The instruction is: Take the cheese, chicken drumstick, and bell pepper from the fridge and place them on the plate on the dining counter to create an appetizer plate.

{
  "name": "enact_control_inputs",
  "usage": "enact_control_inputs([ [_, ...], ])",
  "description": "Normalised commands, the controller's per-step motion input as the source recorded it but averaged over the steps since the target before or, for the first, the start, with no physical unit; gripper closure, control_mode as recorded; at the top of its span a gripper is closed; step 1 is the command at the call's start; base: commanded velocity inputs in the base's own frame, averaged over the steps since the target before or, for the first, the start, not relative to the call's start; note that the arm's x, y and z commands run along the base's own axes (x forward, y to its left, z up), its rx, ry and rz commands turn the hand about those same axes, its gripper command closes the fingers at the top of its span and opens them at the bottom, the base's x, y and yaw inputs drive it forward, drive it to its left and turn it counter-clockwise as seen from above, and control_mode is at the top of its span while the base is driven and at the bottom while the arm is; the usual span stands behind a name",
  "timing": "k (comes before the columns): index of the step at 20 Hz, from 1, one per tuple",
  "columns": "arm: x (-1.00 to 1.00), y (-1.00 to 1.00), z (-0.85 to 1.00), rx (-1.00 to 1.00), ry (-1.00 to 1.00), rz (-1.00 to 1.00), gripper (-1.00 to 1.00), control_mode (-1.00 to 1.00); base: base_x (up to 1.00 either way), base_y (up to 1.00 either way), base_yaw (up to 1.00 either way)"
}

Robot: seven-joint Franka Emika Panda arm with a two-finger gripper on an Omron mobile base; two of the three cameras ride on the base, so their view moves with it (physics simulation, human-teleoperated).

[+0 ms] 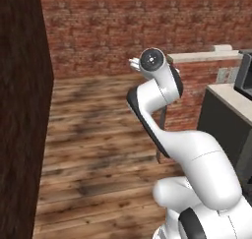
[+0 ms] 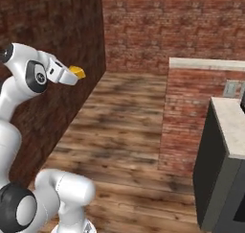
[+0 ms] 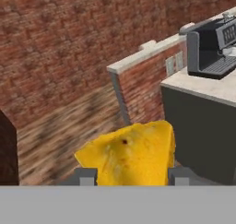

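Between the two dark fingers (image 3: 85, 176) sits the cheese (image 3: 131, 154) — clamped on its flanks, carried high over the wooden floor (image 2: 124, 126), well apart from the worktop (image 3: 203, 87). It looks light, firm, perhaps slick — its broad sides seem the sound hold.

Red brick walls (image 2: 167, 21) enclose a worn wooden plank floor (image 1: 98, 134). A low brick partition with a pale stone cap (image 2: 191, 117) stands beside a dark grey cabinet (image 2: 215, 179).
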Motion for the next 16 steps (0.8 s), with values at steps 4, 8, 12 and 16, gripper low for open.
enact_control_inputs([
  [4, 0.0, 0.0, 0.0, 0.0, 0.0, 0.0, 1.0, 1.0, 0.94, 0.57, -0.25],
  [8, 0.0, 0.0, 0.0, 0.0, 0.0, 0.0, 1.0, 1.0, 0.96, 0.5, -0.31],
  [12, 0.0, 0.0, 0.0, 0.0, 0.0, 0.0, 1.0, 1.0, 1.0, 0.34, -0.36],
  [16, 0.0, 0.0, 0.0, 0.0, 0.0, 0.0, 1.0, 1.0, 1.0, 0.33, -0.4],
])
